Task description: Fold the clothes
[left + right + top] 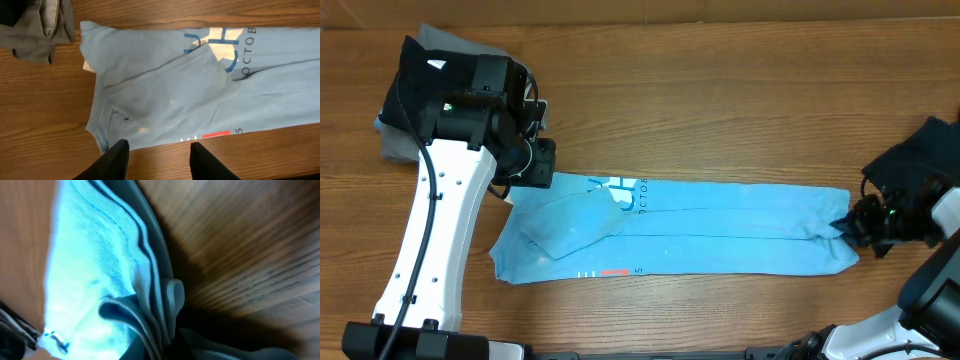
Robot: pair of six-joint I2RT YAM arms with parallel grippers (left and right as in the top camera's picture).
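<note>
Stretched left to right across the desk's (720, 90) near half, folded into a long strip: light blue T-shirt (720, 225). Clamped on its right end, cloth bunched in the jaws: right gripper (845, 228). Parted and empty over the left end: left gripper (159, 157). Probably next: right end carried leftward along that axis. Farther back, grey garment (35, 37) at the far left corner, dark garment (930, 150) by the right edge. No container visible.

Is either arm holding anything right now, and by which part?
The right pincer is shut on the light blue T-shirt, pinching the bunched edge at its right end. The left pincer is open, holding nothing.
</note>
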